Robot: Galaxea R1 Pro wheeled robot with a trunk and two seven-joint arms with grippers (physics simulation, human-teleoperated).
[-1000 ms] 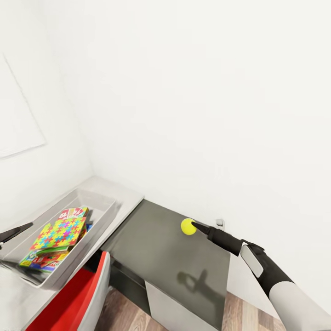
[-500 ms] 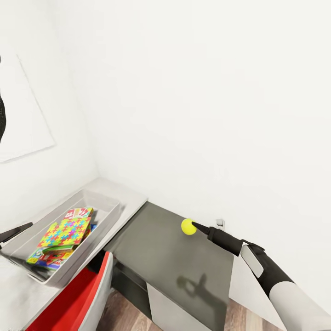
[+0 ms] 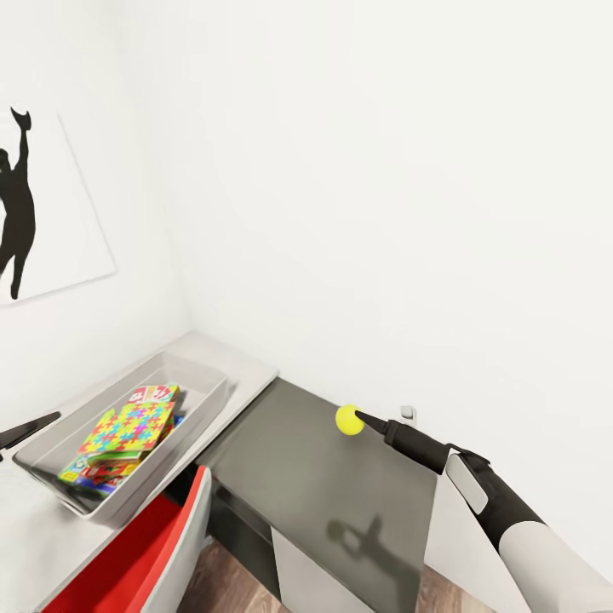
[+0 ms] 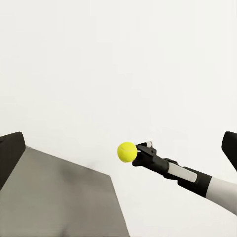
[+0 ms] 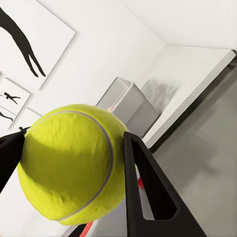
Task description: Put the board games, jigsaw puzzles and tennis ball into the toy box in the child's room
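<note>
Ball [image 3: 347,419] yellow-green, clenched between the tips of the right gripper [image 3: 358,418], held in the air above the dark grey lower section of the table [image 3: 332,477], apart from its surface; arm's shadow falls on that section nearer the front. Right wrist view: ball [image 5: 71,163] close up, a black finger [image 5: 148,192] pressed on one side, the other finger's edge at the opposite side. Left wrist view shows the same ball [image 4: 127,152] at the end of the right arm against the white wall. Toy box [image 3: 204,400] sits on the pale grey table top to the left, holding a mosaic puzzle [image 3: 128,428] lying on top of printed game boxes [image 3: 156,394]. Left gripper [image 3: 25,427] only partly in view at the left edge, near the box; jaw state cannot be told. Red-and-white chair [image 3: 145,562] stands below the box. Black silhouette picture [image 3: 17,213] on the left wall.
</note>
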